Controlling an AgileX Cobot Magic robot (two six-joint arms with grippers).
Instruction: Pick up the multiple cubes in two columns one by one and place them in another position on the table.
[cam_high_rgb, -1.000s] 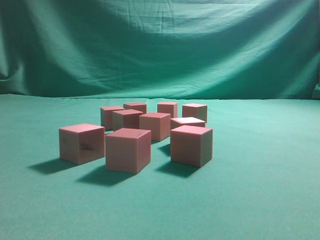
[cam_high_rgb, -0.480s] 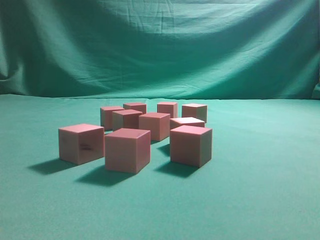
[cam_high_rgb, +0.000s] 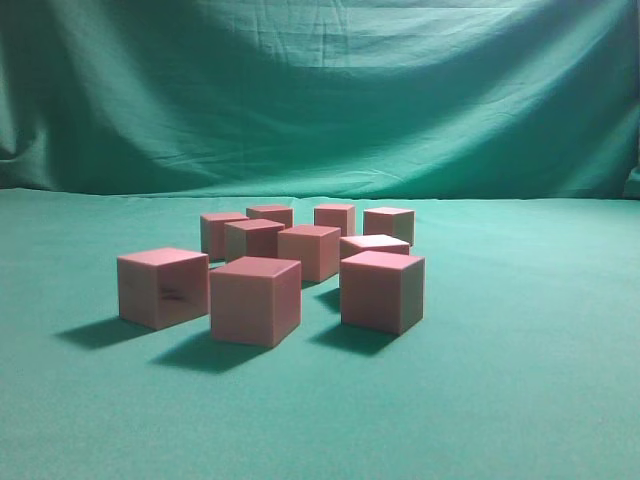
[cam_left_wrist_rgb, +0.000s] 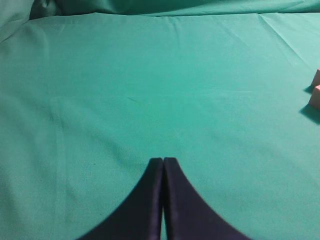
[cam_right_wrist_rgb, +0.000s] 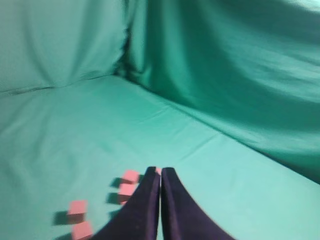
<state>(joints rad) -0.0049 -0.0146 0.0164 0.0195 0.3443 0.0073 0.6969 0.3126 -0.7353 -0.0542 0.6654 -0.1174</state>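
Ten cubes counted: ten cubes (cam_high_rgb: 300, 265) showed in the exterior view, bunched near the middle of the table (cam_high_rgb: 520, 400); an eleventh, if any, would have been hidden behind the others.
Progress: as a judgement, little or nothing was done; the cubes stood in one loose cluster and neither arm appeared in the exterior view.
Left to do: seemingly every pick and place, one cube at a time.
Arrangement: the two columns read only loosely; the marked cube (cam_high_rgb: 163, 287) sat apart at the front left, beside the front middle cube (cam_high_rgb: 256, 300) and the front right cube (cam_high_rgb: 382, 290), none of them touching.
Left gripper: the left gripper (cam_left_wrist_rgb: 163, 161) hung over bare cloth with its dark fingers pressed together and nothing between them; only slivers of cubes showed at the right edge of its view.
Right gripper: the right gripper (cam_right_wrist_rgb: 160, 172) was likewise closed and empty, held high, with a few cubes small and blurred below it.
Cube material: matte, pinkish-red to tan, flat-faced with sharp edges and corners; likely rigid and easy to pinch across opposite faces.
Mark: a small dark print on the front face of the marked cube.
Table surface: green cloth, matte, faintly creased, showing soft shadows.
Backdrop: the draped green cloth backdrop (cam_high_rgb: 320, 100) hung in broad folds.
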